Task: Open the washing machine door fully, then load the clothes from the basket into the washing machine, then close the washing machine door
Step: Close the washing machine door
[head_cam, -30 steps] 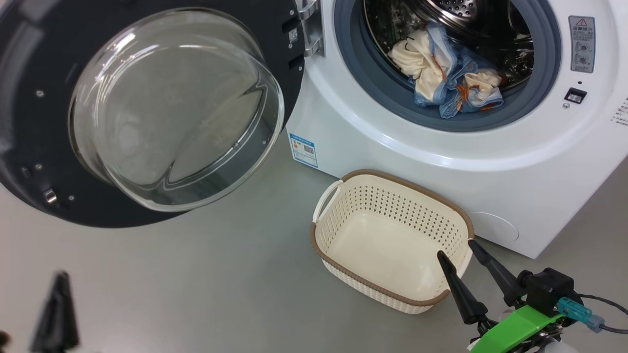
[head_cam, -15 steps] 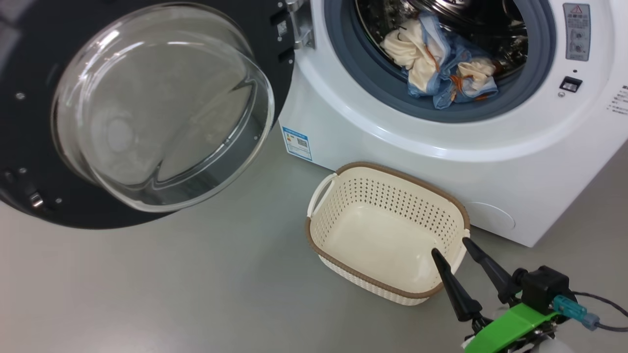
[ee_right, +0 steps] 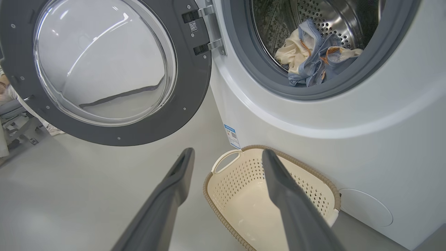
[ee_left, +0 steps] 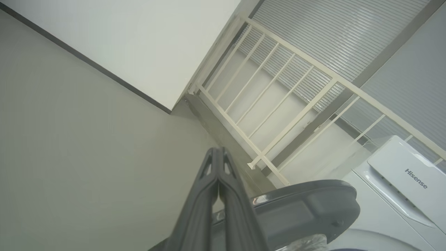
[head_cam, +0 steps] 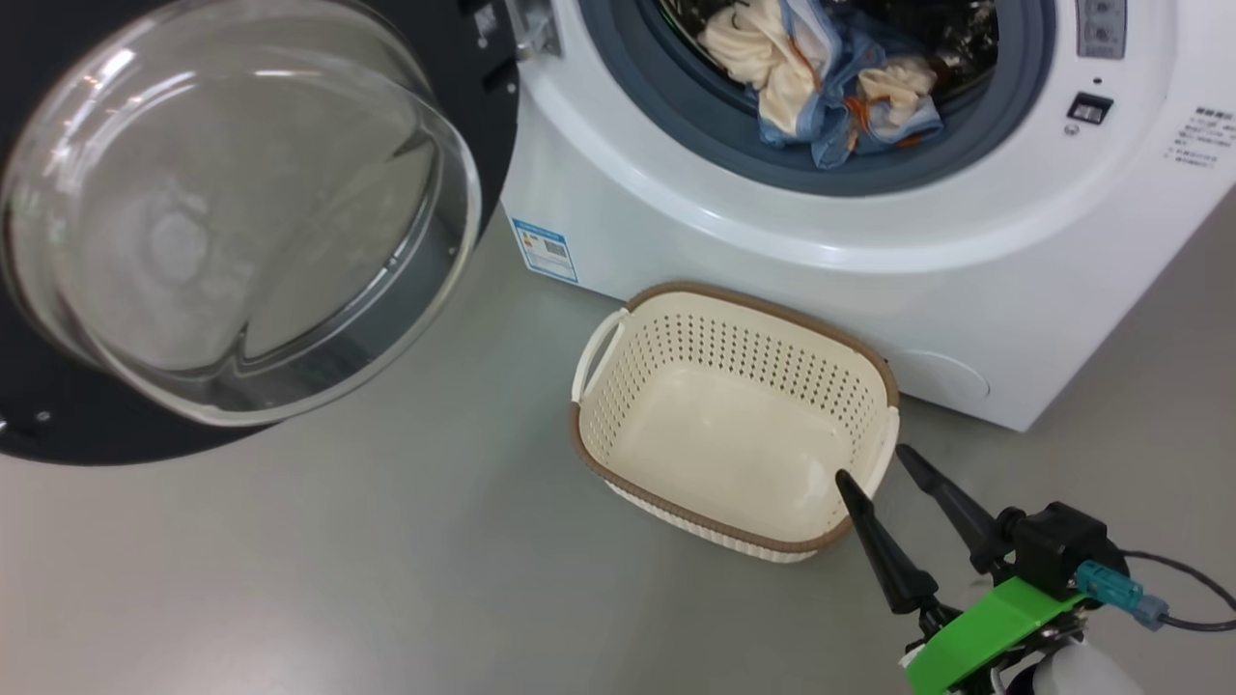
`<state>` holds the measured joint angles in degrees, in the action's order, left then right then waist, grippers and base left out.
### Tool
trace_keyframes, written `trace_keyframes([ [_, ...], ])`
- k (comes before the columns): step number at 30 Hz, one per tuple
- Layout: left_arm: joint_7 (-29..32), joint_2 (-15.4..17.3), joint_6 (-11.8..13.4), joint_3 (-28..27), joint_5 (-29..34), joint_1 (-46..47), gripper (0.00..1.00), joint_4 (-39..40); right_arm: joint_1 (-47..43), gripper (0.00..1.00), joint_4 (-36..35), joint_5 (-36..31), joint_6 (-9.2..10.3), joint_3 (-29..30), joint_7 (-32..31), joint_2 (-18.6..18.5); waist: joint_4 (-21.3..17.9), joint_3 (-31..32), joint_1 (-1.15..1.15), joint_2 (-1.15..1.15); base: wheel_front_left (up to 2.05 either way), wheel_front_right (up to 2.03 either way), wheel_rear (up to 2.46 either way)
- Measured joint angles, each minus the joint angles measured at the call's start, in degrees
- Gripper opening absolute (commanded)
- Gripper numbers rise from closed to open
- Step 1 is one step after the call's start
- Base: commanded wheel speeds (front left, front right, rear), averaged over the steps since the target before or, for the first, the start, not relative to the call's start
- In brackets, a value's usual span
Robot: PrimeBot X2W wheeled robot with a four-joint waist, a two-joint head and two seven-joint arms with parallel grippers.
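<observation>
The washing machine [head_cam: 772, 241] stands with its door [head_cam: 222, 212] swung wide to the left, glass bowl facing me. The clothes [head_cam: 811, 87], blue printed fabric with a cream garment, lie inside the drum at its front lip. The basket [head_cam: 676, 504] sits on the floor before the machine with nothing in it. My right gripper [head_cam: 871, 463] hangs open just right of the basket's near corner. In the right wrist view the right gripper [ee_right: 228, 152] frames the basket [ee_right: 237, 177], with the door [ee_right: 188, 87] and clothes [ee_right: 313, 55] above. My left gripper [ee_left: 218, 150] is shut on nothing, above the door's edge [ee_left: 306, 205].
Grey floor [head_cam: 386, 560] spreads left of and before the basket. A white railing [ee_left: 278, 115] and a ribbed shutter stand behind the machine in the left wrist view. A cable [head_cam: 1188, 589] trails from the right gripper. Chair legs [ee_right: 14, 125] show at the far left.
The head camera has shifted, so machine, door and basket sit further left and higher in the picture. The left gripper's dark finger has left the lower left corner. The right gripper stays open.
</observation>
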<state>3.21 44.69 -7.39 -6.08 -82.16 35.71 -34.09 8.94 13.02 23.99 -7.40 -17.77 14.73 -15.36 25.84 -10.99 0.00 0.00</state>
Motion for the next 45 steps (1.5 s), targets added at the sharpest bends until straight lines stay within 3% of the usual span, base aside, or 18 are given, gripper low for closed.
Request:
trace_keyframes([
  [12,13.03,3.41,0.00,4.95,-4.95,4.27,0.00,-5.86,2.55,1.00,-0.25,-0.71,0.00,-0.92,0.00,-1.37,-2.18,-4.30,0.00,0.00,0.00,0.00,0.00],
  [28,16.05,3.60,0.08,6.33,-6.36,5.42,0.00,-6.62,5.54,1.00,-0.51,-1.13,0.00,-1.78,0.00,-1.94,-4.31,-7.96,0.00,0.00,0.00,0.00,0.00],
  [45,22.21,4.92,0.41,6.99,-8.54,2.40,0.00,-1.75,5.33,1.00,-0.56,-1.13,0.00,0.03,0.00,-0.79,-5.20,-5.36,0.00,0.00,0.00,0.00,0.00],
])
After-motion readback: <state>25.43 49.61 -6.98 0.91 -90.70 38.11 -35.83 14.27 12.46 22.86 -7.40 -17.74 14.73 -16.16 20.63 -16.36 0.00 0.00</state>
